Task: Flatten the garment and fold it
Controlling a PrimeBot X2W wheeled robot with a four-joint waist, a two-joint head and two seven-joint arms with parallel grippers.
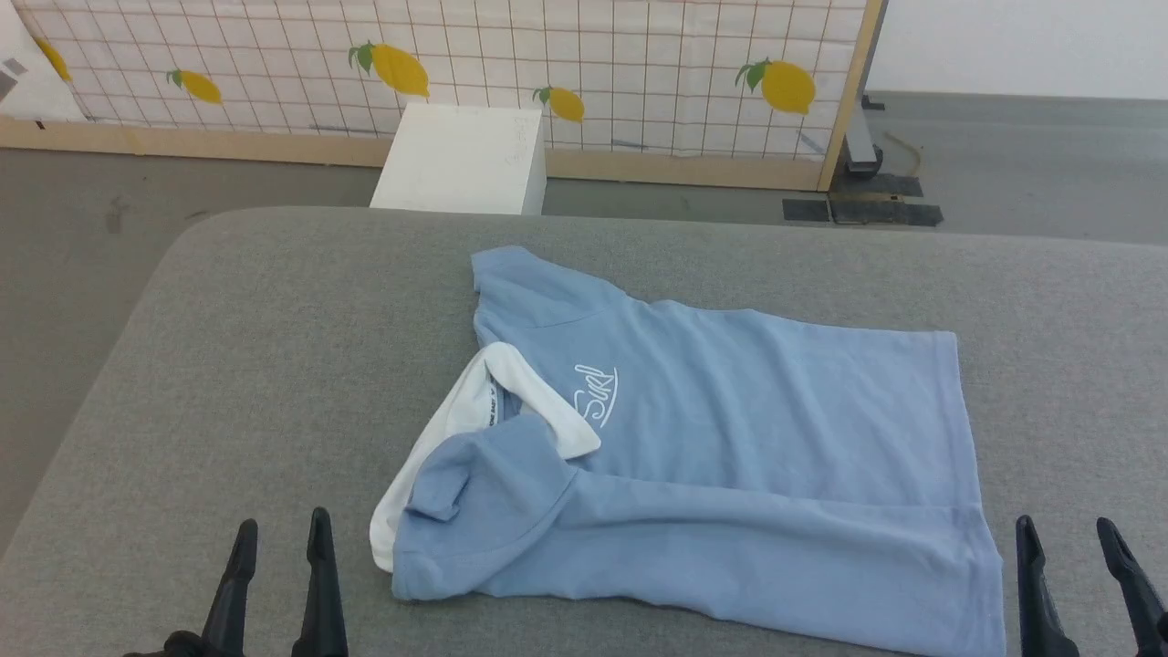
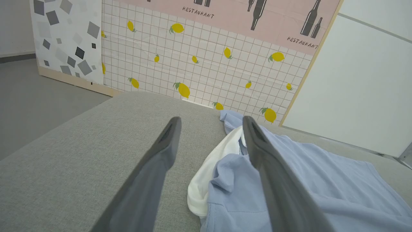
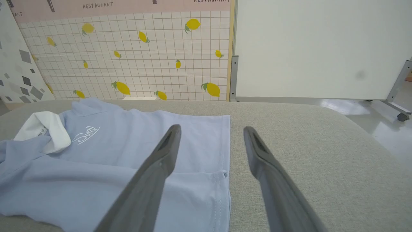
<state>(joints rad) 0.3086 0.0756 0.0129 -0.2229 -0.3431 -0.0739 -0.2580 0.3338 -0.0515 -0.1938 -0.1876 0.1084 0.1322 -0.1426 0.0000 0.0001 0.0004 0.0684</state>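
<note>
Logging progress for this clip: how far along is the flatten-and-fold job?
Done: the garment lies mostly spread on the grey surface. In hand: nothing; left gripper and right gripper stand open and empty. Remaining: the near sleeve and white collar are bunched, and no fold is made.

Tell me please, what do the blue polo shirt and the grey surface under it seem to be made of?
Polo shirt: soft matte knit, likely cotton; it drapes in gentle folds, with stitched hems. Grey surface: woven upholstery fabric, matte, seemingly padded; fine weave shows in the left wrist view, corners rounded.
</note>
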